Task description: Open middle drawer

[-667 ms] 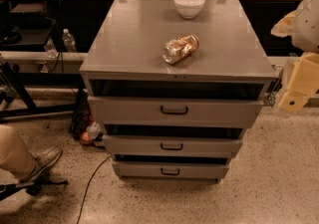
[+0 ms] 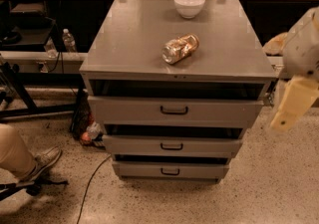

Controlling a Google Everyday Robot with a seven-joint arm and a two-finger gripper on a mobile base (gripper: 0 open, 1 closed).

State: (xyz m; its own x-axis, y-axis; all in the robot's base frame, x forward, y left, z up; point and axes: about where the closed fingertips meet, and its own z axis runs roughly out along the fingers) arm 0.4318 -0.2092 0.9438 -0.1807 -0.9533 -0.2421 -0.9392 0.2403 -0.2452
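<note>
At the centre of the camera view stands a grey metal cabinet with a flat top and three drawers stacked in its front. On the far part of the top sits a small white round bowl, upright. Nearer the front edge, well apart from the bowl, lies a shiny brown-and-silver container on its side; whether it is a jar or a crumpled packet cannot be told.

The middle drawer, a wide, shallow grey metal drawer with a small black loop handle at the centre of its low front panel, lies between the taller-fronted top drawer and the bottom drawer. A dark gap runs above each of the three front panels.

The gripper, a cream-coloured, blurred piece at the end of the pale robot arm, hangs at the right edge of the view, beside the cabinet's right front corner at about the height of the top drawer. It touches no handle and is well apart from the middle drawer's handle. It is fully open.

At the lower left a person's leg in tan trousers ends in a grey shoe on the speckled floor. A black cable trails across the floor near the cabinet's left foot. A clear plastic bottle stands on the shelf behind, to the left.
</note>
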